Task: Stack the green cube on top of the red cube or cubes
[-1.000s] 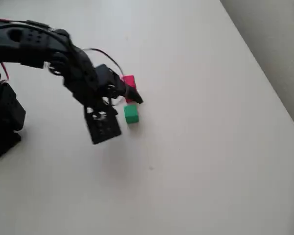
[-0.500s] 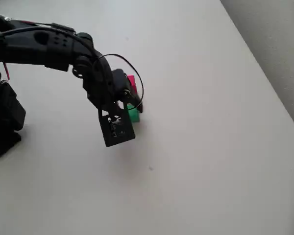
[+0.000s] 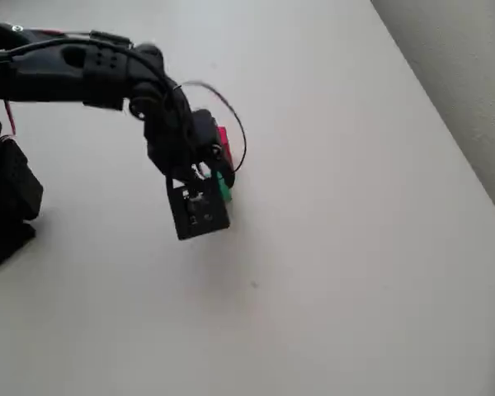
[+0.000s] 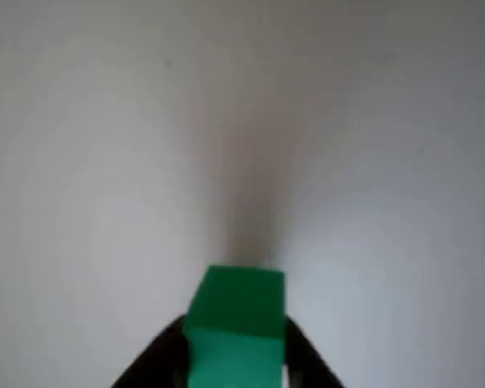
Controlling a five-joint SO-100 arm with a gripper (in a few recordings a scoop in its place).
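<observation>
Two black fingers (image 4: 158,356) of the gripper (image 4: 236,364) clamp the small matte green cube (image 4: 234,323) in the wrist view; overhead, the bright red block (image 3: 223,137) peeks out just behind it.

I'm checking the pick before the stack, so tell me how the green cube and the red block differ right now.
The green cube sits between the gripper fingers, which flank it on both sides in the wrist view; the red block lies outside them, beyond the arm. In the overhead view, both are largely hidden: a green sliver shows below the arm's wrist, a red sliver above it. Colour differs plainly. Both look plain and unmarked.
</observation>
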